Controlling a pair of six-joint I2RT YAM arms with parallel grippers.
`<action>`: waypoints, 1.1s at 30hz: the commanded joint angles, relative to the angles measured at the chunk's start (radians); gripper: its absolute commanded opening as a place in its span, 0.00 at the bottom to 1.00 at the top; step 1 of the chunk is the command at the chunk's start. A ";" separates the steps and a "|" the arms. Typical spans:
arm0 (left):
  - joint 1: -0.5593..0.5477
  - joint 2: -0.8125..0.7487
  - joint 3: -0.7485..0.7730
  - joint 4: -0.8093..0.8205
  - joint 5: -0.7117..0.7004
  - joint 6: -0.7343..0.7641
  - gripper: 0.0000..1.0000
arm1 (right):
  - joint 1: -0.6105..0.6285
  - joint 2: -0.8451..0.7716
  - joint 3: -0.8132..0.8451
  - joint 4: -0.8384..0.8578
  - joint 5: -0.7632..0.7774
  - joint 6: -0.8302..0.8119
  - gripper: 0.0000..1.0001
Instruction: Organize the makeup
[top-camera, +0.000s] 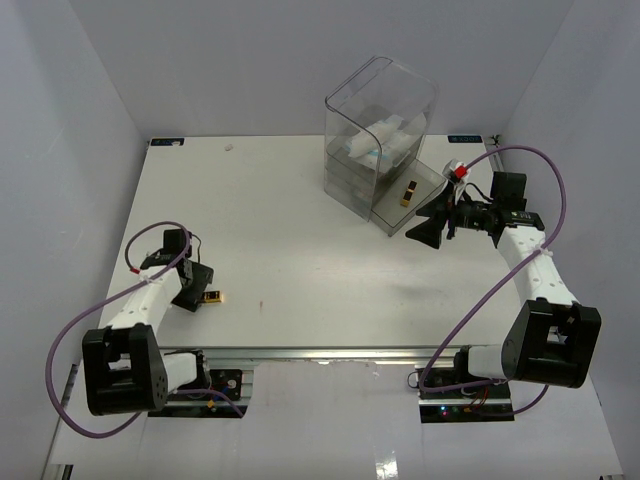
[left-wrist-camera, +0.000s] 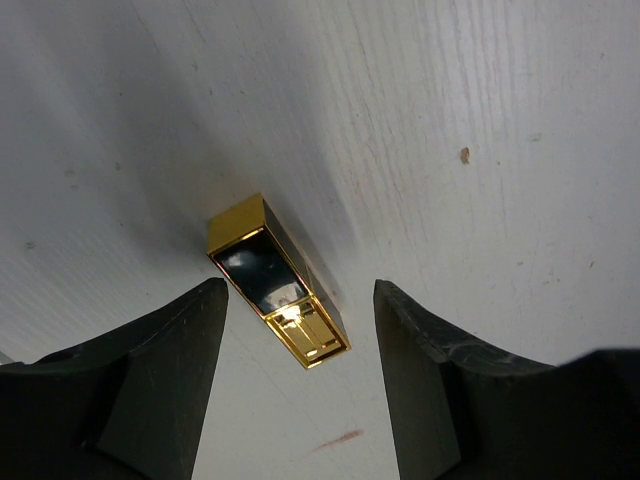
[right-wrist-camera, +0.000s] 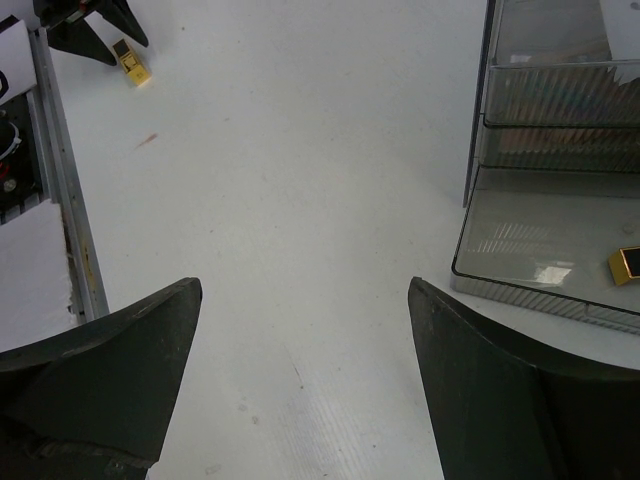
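At one o'clock, tall clear plastic drawer box (top-camera: 350, 110): white-and-light-blue packets (top-camera: 385, 140) above, black-gold tube (top-camera: 409, 193) in pulled-out bottom drawer (top-camera: 428, 178). Left gripper (left-wrist-camera: 300, 285), right gripper (right-wrist-camera: 302, 284) spread, empty.

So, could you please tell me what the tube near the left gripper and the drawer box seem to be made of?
The tube looks like glossy black plastic with polished gold, metal-look trim: it mirrors light sharply. Whether the trim is real metal or plating, I cannot tell. The drawer box looks like clear hard plastic: its contents show through.
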 joint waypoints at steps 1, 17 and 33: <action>0.030 0.020 0.031 0.025 -0.002 0.013 0.69 | -0.014 -0.024 -0.007 -0.006 -0.044 -0.012 0.90; 0.040 0.020 0.013 0.099 0.091 0.051 0.35 | -0.032 -0.028 -0.009 -0.013 -0.072 -0.012 0.90; -0.025 -0.140 -0.122 0.766 0.856 0.145 0.08 | 0.035 -0.039 -0.026 -0.101 -0.282 -0.122 0.90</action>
